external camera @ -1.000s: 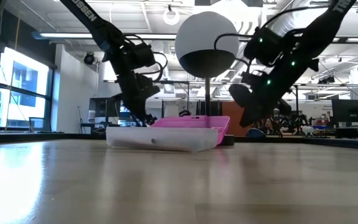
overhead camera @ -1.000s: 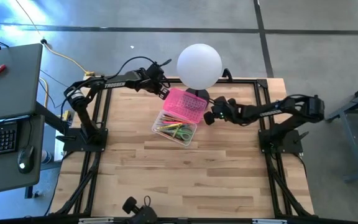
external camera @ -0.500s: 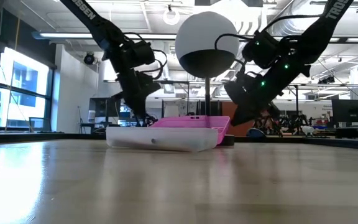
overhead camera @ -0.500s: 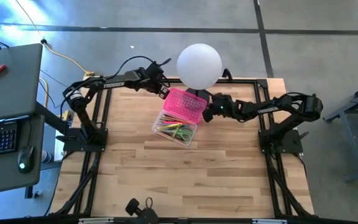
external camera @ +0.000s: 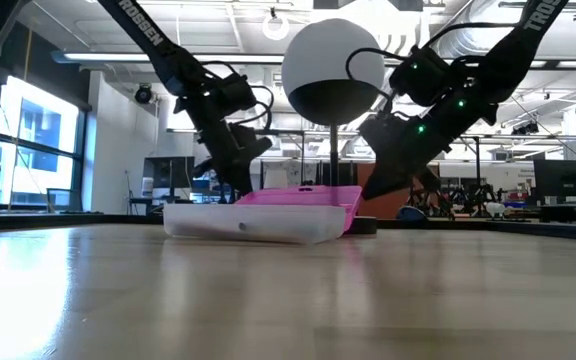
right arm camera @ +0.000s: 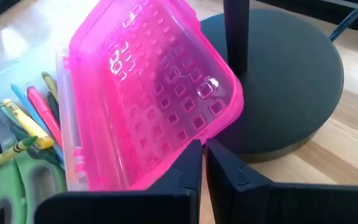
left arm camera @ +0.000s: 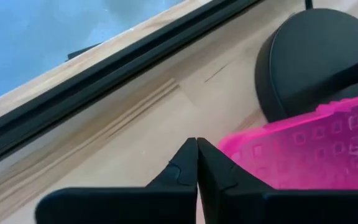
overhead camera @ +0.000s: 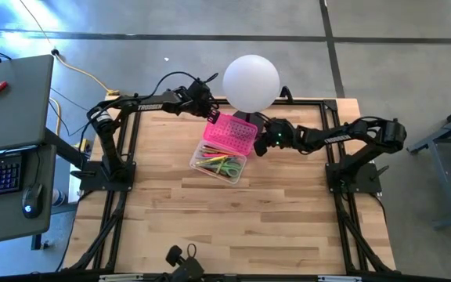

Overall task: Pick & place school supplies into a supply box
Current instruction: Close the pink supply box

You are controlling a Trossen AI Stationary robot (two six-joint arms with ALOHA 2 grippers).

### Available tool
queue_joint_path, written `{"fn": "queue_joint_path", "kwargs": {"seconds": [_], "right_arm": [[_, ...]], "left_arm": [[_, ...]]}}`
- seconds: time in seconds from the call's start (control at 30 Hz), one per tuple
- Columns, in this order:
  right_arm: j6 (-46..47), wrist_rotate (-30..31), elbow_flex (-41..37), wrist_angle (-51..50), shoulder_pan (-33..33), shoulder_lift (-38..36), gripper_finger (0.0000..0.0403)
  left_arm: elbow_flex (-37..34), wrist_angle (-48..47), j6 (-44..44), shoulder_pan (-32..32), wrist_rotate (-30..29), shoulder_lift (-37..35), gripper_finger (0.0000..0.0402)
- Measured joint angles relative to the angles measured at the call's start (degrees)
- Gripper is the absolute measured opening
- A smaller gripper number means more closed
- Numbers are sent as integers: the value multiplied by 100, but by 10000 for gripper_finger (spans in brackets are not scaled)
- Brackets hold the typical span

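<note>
High view, both end effectors closed, at pink lid (overhead camera: 233,134)

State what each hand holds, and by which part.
Nothing. The left hand and right hand are shut with nothing between their fingers, tips beside the pink lid.

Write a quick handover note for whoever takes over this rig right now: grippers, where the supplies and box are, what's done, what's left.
Left gripper: shut, at the far left corner of the pink lid.
Right gripper: shut, against the lid's right edge, beside the lamp base.
Supplies: pencils, pens and green-handled scissors lie in the clear base.
Done: supplies are in the box.
Left: the lid stands open and tilted; probably close it.
</note>
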Motion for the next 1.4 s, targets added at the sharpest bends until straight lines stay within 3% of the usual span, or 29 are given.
{"fn": "queue_joint_path", "kwargs": {"seconds": [0.2,0.4,0.6,0.77,0.9,1.03,1.17,1.3,1.4], "right_arm": [[-125,-69,0,150,2,0,1],[-149,-202,0,184,2,0,1],[-201,-328,0,196,187,0,1],[-255,-177,0,248,513,-2,2],[-252,64,2,326,865,-7,1],[-210,310,2,490,1259,-86,1],[-157,1026,2,109,1524,-344,1],[54,1728,2,-428,1350,-514,1],[416,1610,2,-604,1053,-434,0]], "left_arm": [[2,52,59,0,243,-2,10],[0,27,146,2,401,-10,31],[-7,-20,179,4,562,-198,11],[-7,-53,208,2,965,-511,22],[-4,-344,255,-126,986,-732,34],[-4,-480,358,-357,936,-852,12],[-4,-517,390,-605,921,-857,16],[-4,-771,391,-776,827,-938,29],[2,-1240,393,-927,364,-1030,14]]}}
